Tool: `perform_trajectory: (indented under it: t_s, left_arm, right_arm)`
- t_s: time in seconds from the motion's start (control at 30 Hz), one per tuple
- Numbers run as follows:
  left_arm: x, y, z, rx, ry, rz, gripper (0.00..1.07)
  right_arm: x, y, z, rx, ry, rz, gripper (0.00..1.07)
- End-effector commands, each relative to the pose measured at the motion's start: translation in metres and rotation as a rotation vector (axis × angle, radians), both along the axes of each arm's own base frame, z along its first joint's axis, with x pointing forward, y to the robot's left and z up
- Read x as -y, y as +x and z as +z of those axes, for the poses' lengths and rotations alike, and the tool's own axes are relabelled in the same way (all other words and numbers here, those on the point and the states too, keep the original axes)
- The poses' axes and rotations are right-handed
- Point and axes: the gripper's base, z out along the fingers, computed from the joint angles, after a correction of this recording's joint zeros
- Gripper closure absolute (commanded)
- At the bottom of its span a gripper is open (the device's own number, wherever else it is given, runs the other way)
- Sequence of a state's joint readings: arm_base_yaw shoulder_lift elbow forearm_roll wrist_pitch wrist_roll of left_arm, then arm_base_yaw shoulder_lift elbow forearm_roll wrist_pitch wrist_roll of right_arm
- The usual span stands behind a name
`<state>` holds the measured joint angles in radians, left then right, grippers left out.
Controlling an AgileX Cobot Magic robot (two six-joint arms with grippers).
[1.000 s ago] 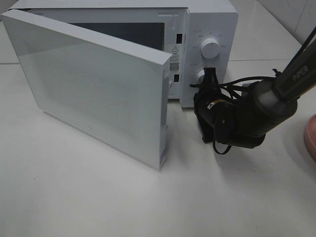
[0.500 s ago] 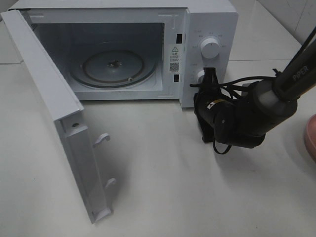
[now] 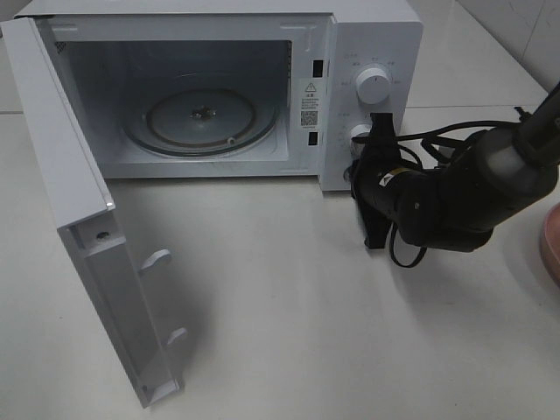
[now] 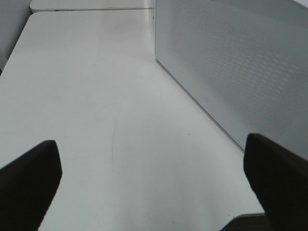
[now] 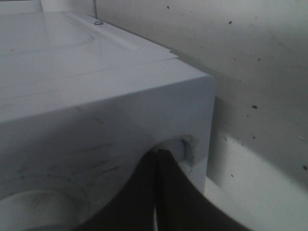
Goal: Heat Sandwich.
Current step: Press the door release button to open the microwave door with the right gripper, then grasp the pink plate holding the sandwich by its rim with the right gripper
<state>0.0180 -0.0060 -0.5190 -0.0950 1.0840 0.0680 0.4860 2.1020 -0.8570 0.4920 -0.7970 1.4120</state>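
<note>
The right gripper [image 5: 156, 166] is closed on nothing, its tips together against the front panel of the microwave [image 3: 372, 52], by a round recess that may be the door button; the view is too close to be sure. The left gripper [image 4: 153, 179] is spread wide and empty above the table [image 3: 306, 332], beside the outer face of the door [image 3: 79, 201], which stands wide open on a bare turntable [image 3: 201, 118]. The opening step looks complete. No sandwich shows in any view; only a pink plate [image 3: 551, 245] edges in at the right, so the next move is probably to fetch the sandwich from there.
</note>
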Motion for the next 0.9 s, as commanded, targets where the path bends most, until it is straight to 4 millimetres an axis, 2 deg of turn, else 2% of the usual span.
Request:
perform_trajectory:
  t_s: [0.03, 0.27, 0.43, 0.63, 0.7, 0.8, 0.87, 0.9]
  left_arm:
    - [0.001, -0.003, 0.001, 0.034, -0.009, 0.002, 0.09]
    - [0.001, -0.003, 0.001, 0.034, -0.009, 0.002, 0.09]
    - [0.001, -0.003, 0.001, 0.034, -0.009, 0.002, 0.09]
    - [0.001, -0.003, 0.001, 0.034, -0.009, 0.002, 0.09]
    - [0.001, -0.003, 0.001, 0.034, -0.009, 0.002, 0.09]
    - [0.001, -0.003, 0.001, 0.034, -0.009, 0.002, 0.09]
    - [0.001, -0.003, 0.001, 0.034, -0.009, 0.002, 0.09]
    - [0.001, -0.003, 0.001, 0.034, -0.009, 0.002, 0.09]
  right_arm:
    - [0.005, -0.008, 0.015, 0.011, 0.003, 0.023, 1.07]
    - [0.010, -0.025, 0.020, -0.056, -0.067, 0.080, 1.07]
    - [0.014, -0.037, 0.032, -0.085, -0.127, 0.138, 1.07]
    - [0.012, -0.053, 0.045, -0.186, -0.328, 0.377, 1.07]
    - [0.012, -0.055, 0.046, -0.196, -0.354, 0.409, 1.07]
    - [0.011, -0.065, 0.054, -0.219, -0.495, 0.588, 1.06]
    - [0.011, -0.067, 0.056, -0.218, -0.525, 0.627, 1.06]
    - [0.011, -0.071, 0.062, -0.200, -0.614, 0.730, 1.06]
